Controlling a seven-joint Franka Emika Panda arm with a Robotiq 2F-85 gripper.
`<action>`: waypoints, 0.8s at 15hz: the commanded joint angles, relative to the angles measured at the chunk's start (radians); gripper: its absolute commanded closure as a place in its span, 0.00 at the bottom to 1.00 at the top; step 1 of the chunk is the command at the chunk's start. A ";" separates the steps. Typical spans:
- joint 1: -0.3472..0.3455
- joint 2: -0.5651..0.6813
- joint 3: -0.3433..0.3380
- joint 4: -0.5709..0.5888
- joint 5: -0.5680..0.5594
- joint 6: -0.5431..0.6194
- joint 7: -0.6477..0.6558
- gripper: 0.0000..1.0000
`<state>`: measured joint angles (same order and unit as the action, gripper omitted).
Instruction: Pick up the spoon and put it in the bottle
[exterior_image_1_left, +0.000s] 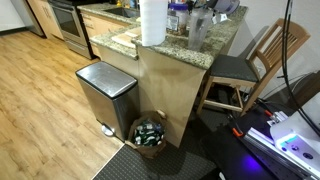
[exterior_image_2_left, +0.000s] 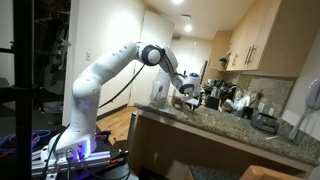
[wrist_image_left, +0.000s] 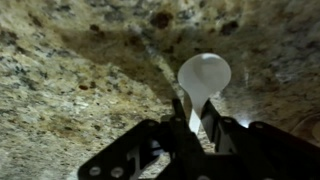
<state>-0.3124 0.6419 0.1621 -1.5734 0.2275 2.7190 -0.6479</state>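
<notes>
Claw (wrist_image_left: 196, 112) closing on white spoon (wrist_image_left: 203, 75) handle (bowl pointing outward), over speckled granite counter (wrist_image_left: 80, 80)

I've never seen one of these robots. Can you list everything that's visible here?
spoon: one, white, between the gripper's fingers over the counter
counter: one, speckled brown granite, under the spoon
paper towel roll: one, white, upright on the counter
bottles: several, count unclear, on the counter beside the roll
trash can: one, steel, on the floor by the counter
basket: one, brown, on the floor beside the trash can
chair: one, wooden with a dark seat, at the counter
arm: one, white, reaching over the counter
gripper: one, black, closing on the spoon's handle
</notes>
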 joint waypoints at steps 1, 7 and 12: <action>-0.029 0.009 0.003 0.002 -0.017 0.011 -0.015 1.00; -0.138 -0.014 0.112 0.020 0.133 -0.063 -0.047 1.00; -0.256 -0.102 0.248 -0.007 0.378 -0.026 -0.168 1.00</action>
<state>-0.4944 0.6132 0.3337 -1.5424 0.4805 2.6998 -0.7239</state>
